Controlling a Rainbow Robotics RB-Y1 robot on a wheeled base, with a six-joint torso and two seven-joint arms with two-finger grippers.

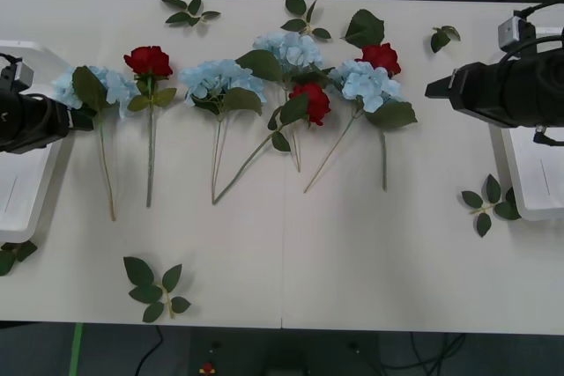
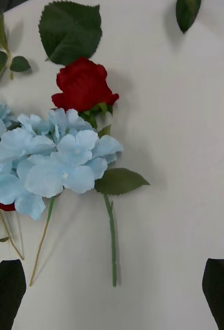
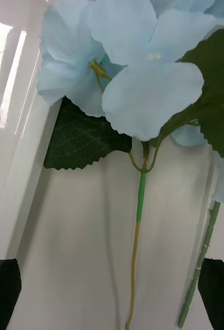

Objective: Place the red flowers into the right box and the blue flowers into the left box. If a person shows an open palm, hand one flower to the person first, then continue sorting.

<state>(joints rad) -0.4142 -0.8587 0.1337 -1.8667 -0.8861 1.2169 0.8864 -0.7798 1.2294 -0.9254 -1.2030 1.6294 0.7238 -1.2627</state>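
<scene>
Three red flowers (image 1: 148, 61) (image 1: 310, 101) (image 1: 381, 57) and several blue flowers lie in a row across the white table, stems toward me. My left gripper (image 1: 85, 118) hovers open over the leftmost blue flower (image 1: 92, 87), beside the left box (image 1: 22, 195). In the left wrist view its thin stem (image 3: 136, 242) runs between the black fingers (image 3: 3, 291). My right gripper (image 1: 430, 90) is open just right of the rightmost blue flower (image 1: 366, 84), in front of the right box (image 1: 538, 182). The right wrist view shows that blue flower (image 2: 60, 162) and a rose (image 2: 83, 85).
Loose leaf sprigs lie at the back (image 1: 189, 11) (image 1: 304, 17) (image 1: 445, 37), at the front left (image 1: 157, 288), by the right box (image 1: 489, 204) and by the left box's near corner (image 1: 13, 257). The table's near half holds little else.
</scene>
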